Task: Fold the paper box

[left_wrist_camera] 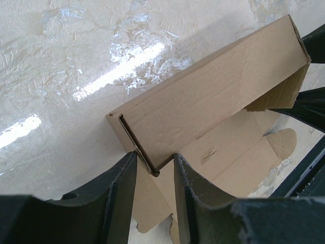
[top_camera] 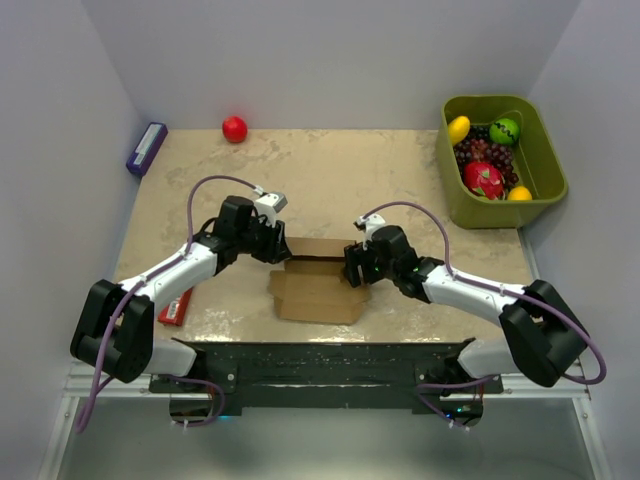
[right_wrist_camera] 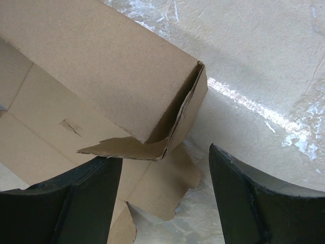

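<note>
Black fingers of the left gripper (left_wrist_camera: 155, 163) fill the bottom of its wrist view, pinched on the left end corner of the paper box (left_wrist_camera: 213, 96), a plain brown cardboard piece only partly folded. One long wall stands upright with its short end panel turned in. The rest lies flat on the table toward the arm bases, its notched flaps spread out. The box sits at the middle of the near half of the beige marbled table (top_camera: 400, 170), between the two arms.

At the box's right end a flap with a ragged, bent edge hangs off the upright wall. The right gripper (right_wrist_camera: 162, 155) stands there with its fingers wide apart, holding nothing, one finger just under that ragged edge and the other out over bare tabletop.

Beyond the upright wall the tabletop runs bare to the far edge. A small red ball (top_camera: 234, 128) and a small purple box (top_camera: 146, 148) lie there, well apart from the cardboard. An olive-green plastic bin (top_camera: 545, 150) of fruit fills the far right corner. A flat red box (top_camera: 176, 308) lies at the near left edge, under the left arm.
</note>
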Robot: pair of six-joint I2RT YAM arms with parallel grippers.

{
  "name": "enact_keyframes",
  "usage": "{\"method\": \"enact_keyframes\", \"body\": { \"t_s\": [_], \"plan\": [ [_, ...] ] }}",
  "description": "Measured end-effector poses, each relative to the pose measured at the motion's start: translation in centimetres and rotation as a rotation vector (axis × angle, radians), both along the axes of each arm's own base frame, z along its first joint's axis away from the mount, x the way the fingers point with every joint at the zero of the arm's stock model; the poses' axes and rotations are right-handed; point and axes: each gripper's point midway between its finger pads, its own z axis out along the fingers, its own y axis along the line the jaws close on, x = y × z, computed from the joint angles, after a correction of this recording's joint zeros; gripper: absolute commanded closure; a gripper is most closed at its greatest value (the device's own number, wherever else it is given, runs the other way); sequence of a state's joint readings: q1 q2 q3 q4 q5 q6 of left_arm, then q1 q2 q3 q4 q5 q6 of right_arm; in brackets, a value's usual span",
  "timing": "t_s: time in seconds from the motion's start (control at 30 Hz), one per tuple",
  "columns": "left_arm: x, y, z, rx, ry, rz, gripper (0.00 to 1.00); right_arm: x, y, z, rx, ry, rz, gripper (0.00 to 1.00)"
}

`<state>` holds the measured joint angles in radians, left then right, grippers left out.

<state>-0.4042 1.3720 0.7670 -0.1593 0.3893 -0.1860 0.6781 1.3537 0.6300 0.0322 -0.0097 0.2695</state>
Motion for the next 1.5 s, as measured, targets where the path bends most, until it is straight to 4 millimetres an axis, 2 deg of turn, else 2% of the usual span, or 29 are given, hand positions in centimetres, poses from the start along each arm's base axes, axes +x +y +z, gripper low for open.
{"method": "enact_keyframes", "body": {
  "t_s": [0.23, 0.4, 0.6, 0.93, 1.1, 1.33, 1.5],
  "plan": [
    [0.0, 0.0, 0.0, 0.0, 0.0, 0.0, 0.61, 1.0, -0.2, 0.5, 0.013, -0.046, -0.045, 0.39],
    [0.0, 0.0, 0.0, 0.0, 0.0, -0.001, 0.62, 1.0, -0.7, 1.0, 0.042, -0.086, -0.08, 0.41],
    [0.0, 0.0, 0.0, -0.002, 0.001, -0.002, 0.62, 1.8, -0.4, 1.7, 0.076, -0.127, -0.101, 0.46],
    [-0.2, -0.1, 0.0, -0.004, 0.006, -0.007, 0.63, 1.9, 0.7, 1.6, 0.095, -0.159, -0.108, 0.52],
    [-0.2, -0.1, 0.0, -0.006, 0.007, -0.009, 0.63, 2.1, 0.8, 1.4, 0.102, -0.185, -0.136, 0.52],
    [-0.3, -0.2, 0.0, -0.009, 0.012, -0.014, 0.64, 2.6, 0.5, 0.1, 0.099, -0.2, -0.187, 0.52],
    [-0.4, -0.2, 0.0, -0.011, 0.013, -0.017, 0.64, 3.0, 0.6, -0.1, 0.113, -0.22, -0.213, 0.54]
  ]
}}
